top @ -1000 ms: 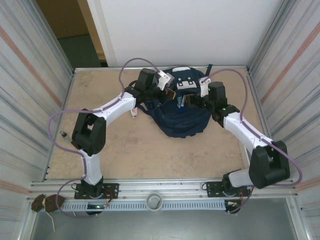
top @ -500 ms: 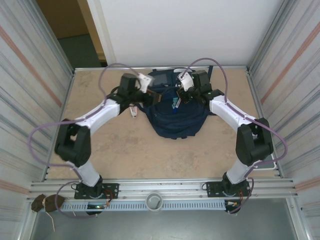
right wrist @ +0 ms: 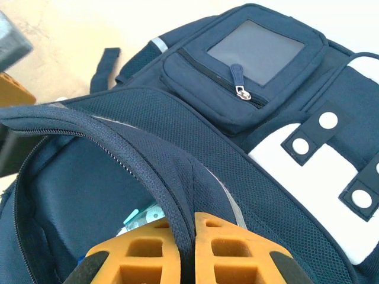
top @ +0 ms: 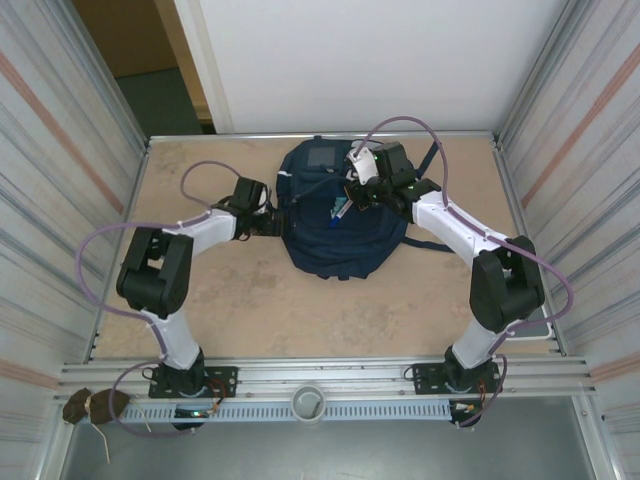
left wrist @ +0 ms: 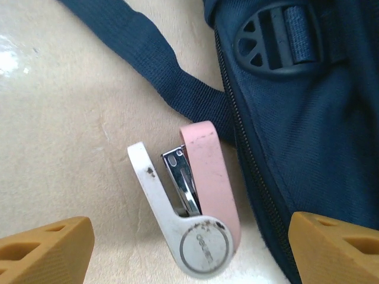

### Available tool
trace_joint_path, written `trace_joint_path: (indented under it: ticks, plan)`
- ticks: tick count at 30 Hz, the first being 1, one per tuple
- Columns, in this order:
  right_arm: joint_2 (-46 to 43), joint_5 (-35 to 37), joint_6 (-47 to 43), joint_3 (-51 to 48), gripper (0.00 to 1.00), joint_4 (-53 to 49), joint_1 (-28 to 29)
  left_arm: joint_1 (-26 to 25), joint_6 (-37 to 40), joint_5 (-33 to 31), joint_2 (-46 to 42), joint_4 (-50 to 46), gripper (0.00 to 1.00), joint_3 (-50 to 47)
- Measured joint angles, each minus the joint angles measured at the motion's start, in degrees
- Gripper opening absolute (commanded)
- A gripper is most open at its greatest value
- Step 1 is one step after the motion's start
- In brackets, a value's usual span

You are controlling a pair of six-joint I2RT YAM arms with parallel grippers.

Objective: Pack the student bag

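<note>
The student bag (top: 335,235), navy with a grey square patch (right wrist: 254,50) and white label patches, lies at the back middle of the table with its main opening held up. My right gripper (right wrist: 188,236) is shut on the zipped rim of that opening, and a teal and clear item (right wrist: 142,216) shows inside. Left of the bag, my left gripper (left wrist: 190,236) is open and low over the table. A pink and white stapler (left wrist: 195,201) lies between its orange fingers (left wrist: 47,251), touching neither, right beside the bag's side (left wrist: 308,130).
A navy strap (left wrist: 148,65) trails across the beige table (top: 250,300) just beyond the stapler, and a black buckle (left wrist: 278,44) sits on the bag's side. Ribbed metal walls close in left and right. Another strap (top: 425,240) lies right of the bag.
My left gripper let go of the bag, opened and swung left and down over the stapler. My right gripper shut on the opening's rim, and the bag turned a little.
</note>
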Motion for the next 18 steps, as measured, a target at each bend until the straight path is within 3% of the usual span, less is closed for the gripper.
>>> trace_joint_path:
  ticks: [11,18]
  plan:
    - [0.00,-0.52,0.00,-0.04,0.00,0.02,-0.90,-0.48,-1.42,-1.46,5.42,-2.12,0.62,5.20]
    - [0.00,-1.36,0.00,-0.42,0.00,-0.04,-1.31,-0.04,-3.30,-1.40,5.51,-0.92,0.65,4.57]
